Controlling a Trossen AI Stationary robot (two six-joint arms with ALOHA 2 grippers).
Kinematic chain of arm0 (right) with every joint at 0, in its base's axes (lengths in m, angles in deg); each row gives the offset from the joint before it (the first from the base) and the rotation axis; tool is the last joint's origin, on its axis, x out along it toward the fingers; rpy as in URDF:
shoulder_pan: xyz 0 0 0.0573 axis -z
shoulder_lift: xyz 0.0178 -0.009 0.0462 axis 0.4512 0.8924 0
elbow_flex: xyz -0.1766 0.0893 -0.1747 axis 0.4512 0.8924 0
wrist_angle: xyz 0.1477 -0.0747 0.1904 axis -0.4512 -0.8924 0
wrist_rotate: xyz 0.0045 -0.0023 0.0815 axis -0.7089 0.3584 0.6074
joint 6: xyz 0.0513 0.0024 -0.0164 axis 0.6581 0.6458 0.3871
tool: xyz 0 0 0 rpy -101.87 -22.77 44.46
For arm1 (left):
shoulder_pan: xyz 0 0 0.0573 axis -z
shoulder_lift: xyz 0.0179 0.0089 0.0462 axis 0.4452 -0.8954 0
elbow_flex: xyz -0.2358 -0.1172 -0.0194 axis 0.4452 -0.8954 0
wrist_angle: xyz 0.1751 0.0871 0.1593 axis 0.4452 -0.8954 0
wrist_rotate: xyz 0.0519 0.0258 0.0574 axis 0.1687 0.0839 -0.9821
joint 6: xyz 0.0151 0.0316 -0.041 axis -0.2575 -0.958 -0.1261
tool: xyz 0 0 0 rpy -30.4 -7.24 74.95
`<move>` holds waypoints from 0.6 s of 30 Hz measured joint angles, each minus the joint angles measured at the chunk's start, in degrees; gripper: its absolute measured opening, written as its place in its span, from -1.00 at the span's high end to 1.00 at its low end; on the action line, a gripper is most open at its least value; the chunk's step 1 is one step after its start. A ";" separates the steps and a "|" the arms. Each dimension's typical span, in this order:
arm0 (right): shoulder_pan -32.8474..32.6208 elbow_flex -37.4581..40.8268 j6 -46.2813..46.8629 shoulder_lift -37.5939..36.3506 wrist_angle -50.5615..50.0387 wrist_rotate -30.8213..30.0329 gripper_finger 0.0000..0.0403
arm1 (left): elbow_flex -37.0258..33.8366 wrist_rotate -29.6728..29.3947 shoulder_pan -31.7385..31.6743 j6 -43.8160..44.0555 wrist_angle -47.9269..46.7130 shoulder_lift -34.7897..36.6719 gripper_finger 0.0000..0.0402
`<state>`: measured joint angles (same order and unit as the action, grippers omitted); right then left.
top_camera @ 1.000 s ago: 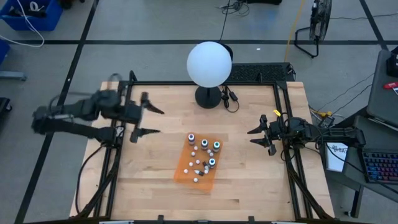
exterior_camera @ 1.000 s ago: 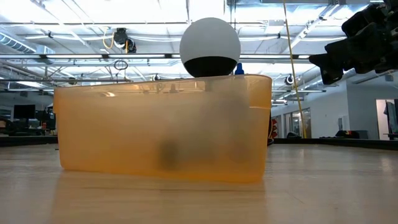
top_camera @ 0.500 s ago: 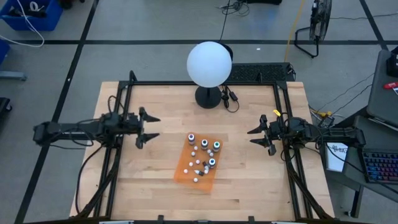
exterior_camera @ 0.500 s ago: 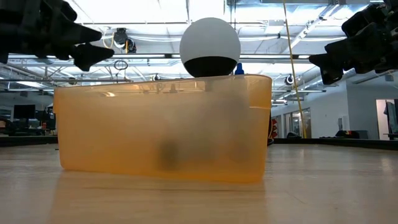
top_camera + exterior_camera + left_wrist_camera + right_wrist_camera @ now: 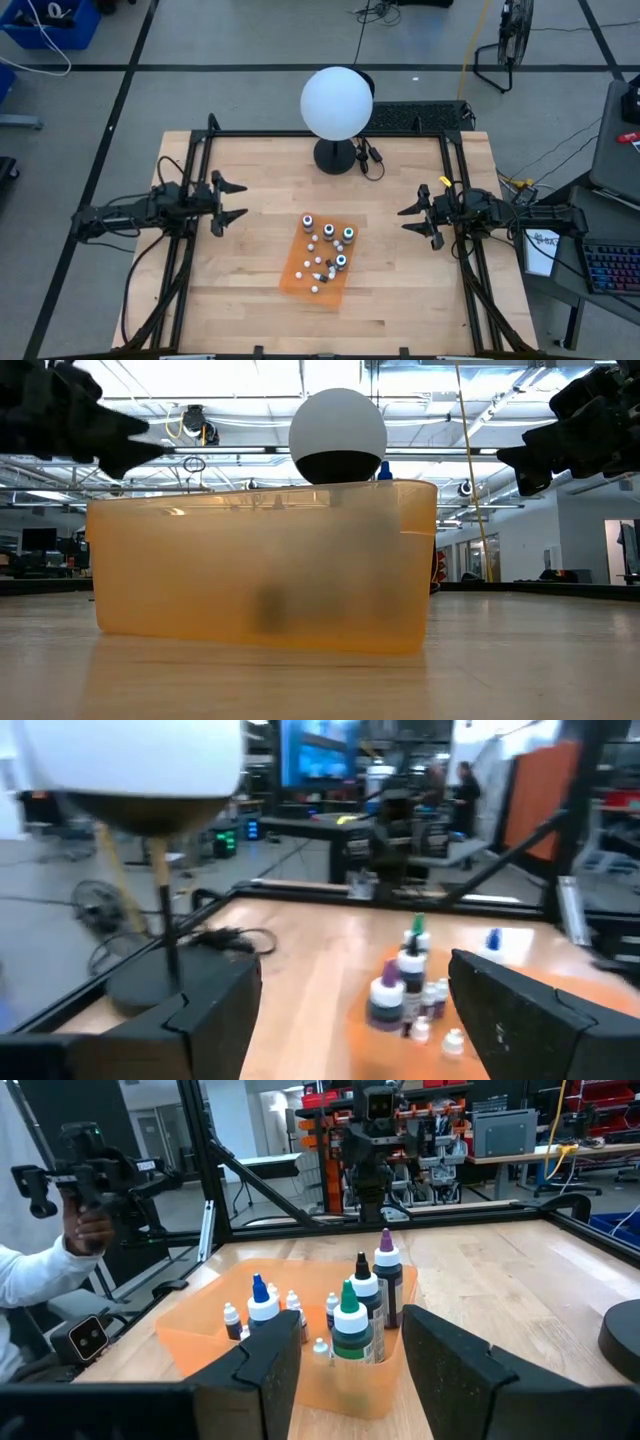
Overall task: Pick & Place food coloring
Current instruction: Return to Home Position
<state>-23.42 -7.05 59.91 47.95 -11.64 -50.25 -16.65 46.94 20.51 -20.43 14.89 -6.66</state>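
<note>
The food coloring bottles stand and lie in a translucent orange tray on the wooden table, toward its near side. They are thumb-sized, some dark with white tops, some with green or blue tops, with tinier whitish ones among them. My left gripper hovers open to the tray's left, pointing at it. My right gripper hovers open to the tray's right, also facing it. In the low view the tray wall hides the bottles.
A big white globe lamp stands on a black base at the table's far edge, with a cable beside it. Black frame rails run along the table's sides. A person's sleeve and hand show beyond the table's near side.
My left arm has swung down and settled, then drawn back a little toward the table's left edge; in the low view its gripper has come into sight and moved leftward. The right arm, the tray and the bottles have stayed where they were.
</note>
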 joint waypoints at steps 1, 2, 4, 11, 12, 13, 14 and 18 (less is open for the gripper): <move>0.00 -0.02 0.00 0.00 0.00 0.01 0.18 | -0.91 -1.24 -0.01 0.20 -0.06 1.06 -0.60; 0.00 -0.01 0.00 0.00 0.00 0.01 0.18 | -1.92 -3.07 -0.01 0.44 -0.09 2.03 -0.61; -0.01 -0.02 0.00 0.00 0.01 0.02 0.18 | -3.75 -6.74 -0.01 1.82 1.54 2.10 -0.62; 0.00 0.00 0.00 0.11 -0.08 -0.02 0.18 | -3.96 -5.49 -0.01 1.14 3.07 -1.68 -0.60; 0.00 0.00 0.00 0.13 -0.15 0.01 0.18 | -3.95 -5.48 -0.01 1.21 3.34 -2.13 -0.59; 0.00 -0.02 0.00 0.15 -0.09 0.00 0.18 | -3.96 -5.44 -0.01 1.32 3.04 -2.46 -0.59; 0.00 -0.01 0.00 0.17 -0.01 0.00 0.18 | -3.96 -5.35 -0.01 1.33 3.04 -2.49 -0.58; -0.01 -0.02 0.00 0.22 0.00 0.00 0.19 | -3.96 -5.38 -0.01 1.33 2.87 -2.49 -0.56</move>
<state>-23.43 -7.07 59.91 48.17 -11.64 -50.25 -20.62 41.55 20.50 -19.10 17.76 -9.15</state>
